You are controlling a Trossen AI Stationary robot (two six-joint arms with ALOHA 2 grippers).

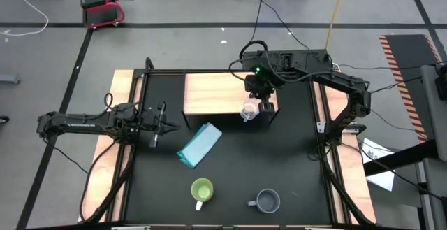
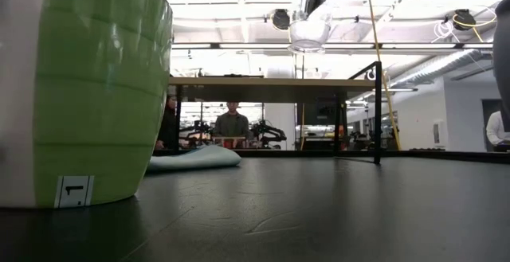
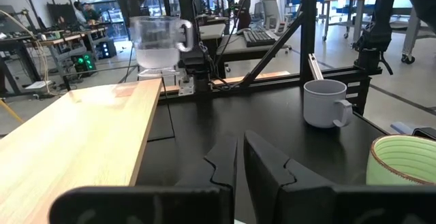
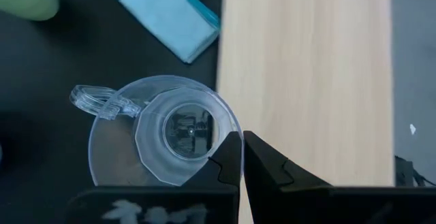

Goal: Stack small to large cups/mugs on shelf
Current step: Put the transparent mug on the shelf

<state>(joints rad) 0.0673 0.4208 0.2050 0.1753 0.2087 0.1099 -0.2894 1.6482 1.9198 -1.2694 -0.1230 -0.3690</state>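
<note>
My right gripper (image 1: 260,106) is shut on the small clear glass cup (image 1: 248,111) and holds it in the air at the near right edge of the light-wood shelf (image 1: 223,94). In the low view the cup (image 2: 309,28) hangs above the shelf top (image 2: 271,80). The lime-green mug (image 1: 202,190) and the grey-blue mug (image 1: 267,201) stand upright on their bases on the black table near its front edge. My left gripper (image 1: 159,123) is shut and empty, low over the table left of the shelf. My right gripper pinches the cup's wall at the rim (image 4: 231,134), on the side opposite the handle (image 4: 95,100), with one finger inside the cup and one outside. The fingers come from above, pointing down. The cup hangs upright below them, lifted clear of the shelf and the table.
A light blue folded cloth (image 1: 200,145) lies on the table between the shelf and the two mugs. Wooden strips (image 1: 120,90) run along the table's left and right sides. People show in the room beyond the table (image 2: 232,123).
</note>
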